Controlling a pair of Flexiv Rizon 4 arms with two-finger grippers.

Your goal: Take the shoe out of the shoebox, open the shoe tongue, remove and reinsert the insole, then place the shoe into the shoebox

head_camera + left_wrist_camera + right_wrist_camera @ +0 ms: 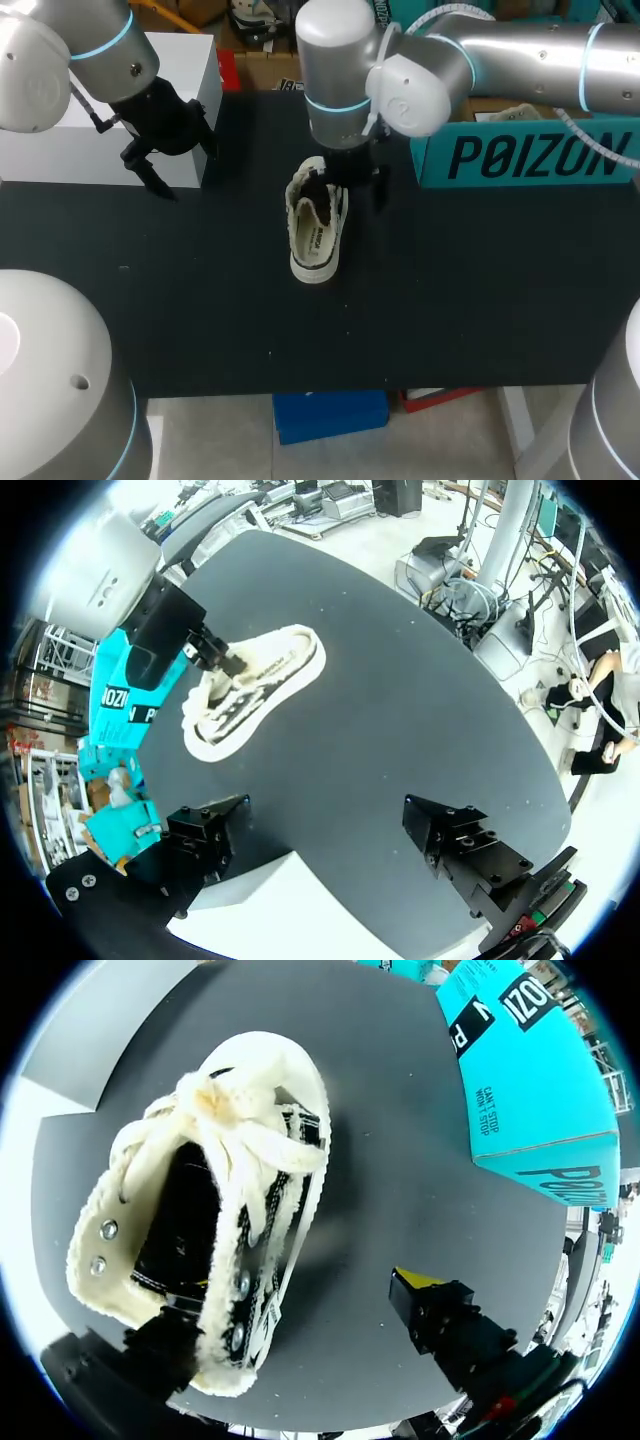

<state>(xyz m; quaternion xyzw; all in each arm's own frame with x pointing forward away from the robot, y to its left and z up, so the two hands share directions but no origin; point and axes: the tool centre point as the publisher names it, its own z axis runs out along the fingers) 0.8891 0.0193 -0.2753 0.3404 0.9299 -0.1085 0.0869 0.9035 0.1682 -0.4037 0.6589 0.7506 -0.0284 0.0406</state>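
Observation:
A cream sneaker (318, 228) with loose laces lies on the black table (200, 300), its opening facing up. My right gripper (355, 192) stands over the shoe's far end. In the right wrist view one finger is down inside the sneaker (215, 1210) and the yellow-tipped finger (418, 1282) is outside, apart from the side wall, so the right gripper (290, 1310) is open. The teal shoebox (530, 155) stands at the back right. My left gripper (175, 165) hangs open and empty by the white box, with the sneaker (255, 685) well to the right of it.
A white box (60, 150) stands at the back left, under my left gripper (325, 815). The teal shoebox (530, 1080) is just beyond the shoe on the right gripper's outer side. Bare black tabletop runs in front of the shoe to the near edge.

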